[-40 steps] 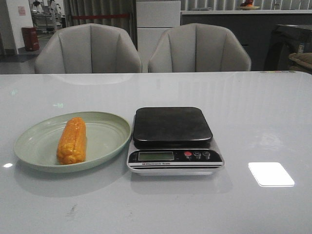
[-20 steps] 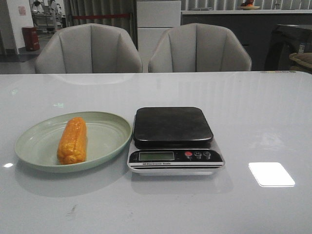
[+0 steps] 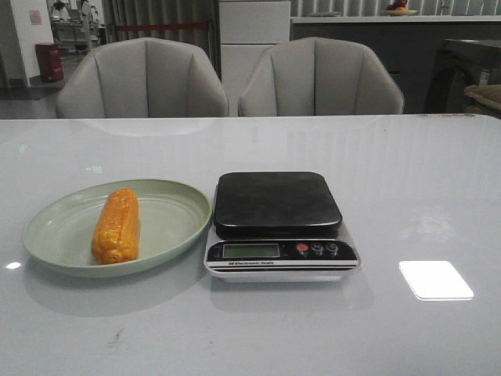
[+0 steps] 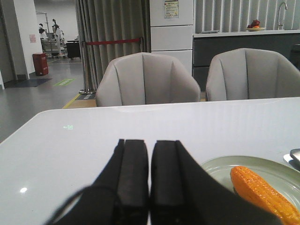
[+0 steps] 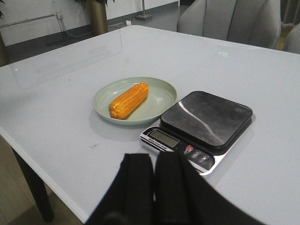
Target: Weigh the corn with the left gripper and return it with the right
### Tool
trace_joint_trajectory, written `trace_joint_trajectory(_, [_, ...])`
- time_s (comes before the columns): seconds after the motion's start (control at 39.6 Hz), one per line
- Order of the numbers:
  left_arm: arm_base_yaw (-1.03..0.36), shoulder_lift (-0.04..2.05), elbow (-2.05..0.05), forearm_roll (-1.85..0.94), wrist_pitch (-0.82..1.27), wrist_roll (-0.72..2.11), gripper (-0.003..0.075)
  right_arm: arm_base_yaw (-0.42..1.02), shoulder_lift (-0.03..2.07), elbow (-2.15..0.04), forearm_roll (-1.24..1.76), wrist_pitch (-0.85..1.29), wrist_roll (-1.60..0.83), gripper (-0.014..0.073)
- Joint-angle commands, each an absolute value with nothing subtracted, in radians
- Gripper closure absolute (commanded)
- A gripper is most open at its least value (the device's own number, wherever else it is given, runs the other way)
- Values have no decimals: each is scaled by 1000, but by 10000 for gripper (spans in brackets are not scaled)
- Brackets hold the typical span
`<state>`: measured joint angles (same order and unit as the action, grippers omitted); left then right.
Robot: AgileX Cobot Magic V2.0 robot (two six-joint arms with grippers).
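The orange-yellow corn [image 3: 116, 225] lies lengthwise on a pale green plate [image 3: 176, 205] at the left of the white table. It also shows in the right wrist view [image 5: 129, 100] and in the left wrist view [image 4: 265, 194]. A kitchen scale [image 3: 278, 223] with a black pan stands right of the plate, its pan empty. My left gripper [image 4: 150, 143] is shut and empty, high over the table left of the plate. My right gripper [image 5: 154, 157] is shut and empty, high above the table's near edge in front of the scale [image 5: 201, 126]. Neither gripper shows in the front view.
Two grey chairs [image 3: 145, 78] [image 3: 319, 77] stand behind the table's far edge. A bright light reflection [image 3: 435, 280] lies on the table right of the scale. The table's near edge and a leg [image 5: 33, 187] show in the right wrist view.
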<state>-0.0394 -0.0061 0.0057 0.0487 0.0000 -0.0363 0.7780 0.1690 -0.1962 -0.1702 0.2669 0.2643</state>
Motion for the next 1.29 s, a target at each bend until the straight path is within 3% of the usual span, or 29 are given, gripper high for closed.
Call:
trace_joint_trajectory(0.0, [-47, -28, 38, 39, -80, -39, 596, 775, 177, -221, -184, 186, 257, 446])
trace_joint_trajectory(0.15, [-47, -28, 38, 39, -80, -39, 596, 713, 177, -218, -150, 178, 243, 446])
trace_joint_trajectory(0.35, [-47, -28, 38, 39, -80, -39, 596, 481, 177, -218, -31, 163, 92, 446])
trace_joint_trajectory(0.63, [-47, -28, 38, 39, -80, -39, 596, 224, 164, -178, -12, 111, 91, 446])
trace_joint_trajectory(0.91, [-47, -28, 38, 39, -80, -39, 596, 136, -30, -15, -10, 38, 85, 446])
trace_joint_trajectory(1.26, [-47, -26, 38, 39, -80, -39, 596, 94, -28, 36, -7, 19, 85, 446])
